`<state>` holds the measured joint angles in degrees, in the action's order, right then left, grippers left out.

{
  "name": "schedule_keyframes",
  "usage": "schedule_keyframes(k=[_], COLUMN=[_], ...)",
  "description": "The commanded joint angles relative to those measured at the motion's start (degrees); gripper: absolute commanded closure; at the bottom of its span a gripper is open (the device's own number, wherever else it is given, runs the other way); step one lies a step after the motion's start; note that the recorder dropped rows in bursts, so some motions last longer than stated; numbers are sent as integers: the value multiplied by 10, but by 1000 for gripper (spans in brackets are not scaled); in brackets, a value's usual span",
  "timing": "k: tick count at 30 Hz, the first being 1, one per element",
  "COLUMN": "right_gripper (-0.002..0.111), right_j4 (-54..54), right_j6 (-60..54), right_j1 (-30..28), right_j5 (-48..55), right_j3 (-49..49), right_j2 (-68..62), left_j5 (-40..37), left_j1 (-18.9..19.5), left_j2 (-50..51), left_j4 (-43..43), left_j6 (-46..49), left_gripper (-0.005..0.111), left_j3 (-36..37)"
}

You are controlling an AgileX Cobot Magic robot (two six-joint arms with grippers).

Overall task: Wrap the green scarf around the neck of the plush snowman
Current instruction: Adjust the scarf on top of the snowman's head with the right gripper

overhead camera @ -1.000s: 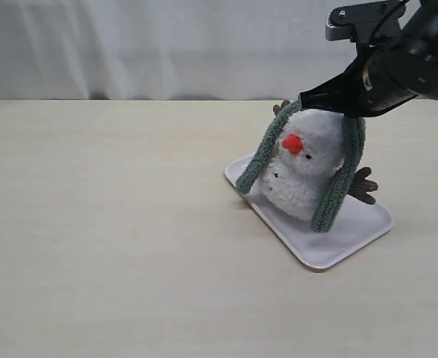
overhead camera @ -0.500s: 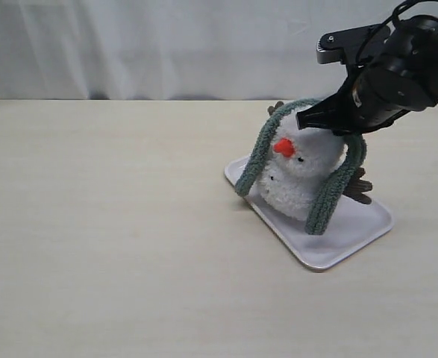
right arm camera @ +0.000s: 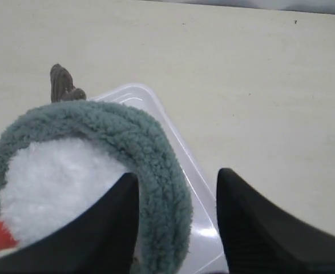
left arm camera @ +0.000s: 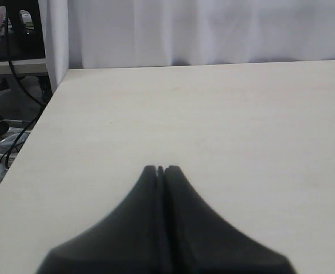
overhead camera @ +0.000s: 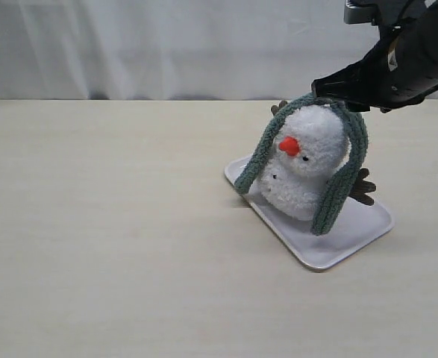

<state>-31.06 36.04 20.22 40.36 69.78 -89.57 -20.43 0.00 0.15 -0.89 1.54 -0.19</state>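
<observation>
Our right gripper [right arm camera: 177, 176] hangs just above the head of the plush snowman [overhead camera: 308, 160]. Its jaws are spread and they pinch nothing. The green scarf [overhead camera: 353, 142] lies over the top of the head like an arch, so it is not yet around the snowman's neck [overhead camera: 301, 174]. Its two ends hang down, one on each side of the body, and the lower ends reach the white tray [overhead camera: 357, 239] on which the snowman stands.

We judge that the next move depends on one relation. The long axis of the scarf runs over the head from side to side, and its highest part is directly under the open jaws, beside one finger. The neck is lower, so the band must go down and the ends must cross. The right arm is clearly the nearer one.

Our left gripper [left arm camera: 160, 169] is pressed together and holds nothing, over the bare table [overhead camera: 129, 224], well apart from the toy.

Only the exterior view shows both hanging ends and the neck. The right wrist view shows only the top of the arch, but it shows plainly the gap between the jaws. The left wrist view shows no toy.
</observation>
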Motion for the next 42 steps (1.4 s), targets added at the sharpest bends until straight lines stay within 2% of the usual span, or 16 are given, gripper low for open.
schedule_keyframes(k=[1, 3, 6, 8, 16, 20, 28, 37, 42], right_gripper=[67, 75, 92, 104, 104, 104, 104, 104, 104], right_j4=[16, 60, 122, 128, 123, 130, 173, 165, 139], right_j6=[-16, -67, -148, -156, -142, -141, -139, -139, -140], right_j1=[-3, -3, -3, -3, -43, -61, -62, -62, -62], right_j5=[34, 42, 54, 54, 29, -28, -155, -148, -142], right_j3=[2, 2, 2, -3, -47, -86, -124, -125, -125], right_j2=[6, 6, 5, 4, 4, 4, 1, -59, -50], left_j5=[10, 10, 10, 10, 6, 6, 6, 6, 6], left_j1=[0, 0, 0, 0, 0, 0, 0, 0, 0], left_j2=[-2, -2, -2, -2, -2, -2, -2, -2, -2], left_j4=[1, 1, 1, 1, 1, 1, 1, 1, 1], left_j6=[-1, -1, -1, -1, -1, -1, -1, -1, -1], left_gripper=[107, 107, 107, 107, 107, 107, 107, 107, 107], left_j3=[2, 2, 2, 2, 2, 2, 2, 2, 2])
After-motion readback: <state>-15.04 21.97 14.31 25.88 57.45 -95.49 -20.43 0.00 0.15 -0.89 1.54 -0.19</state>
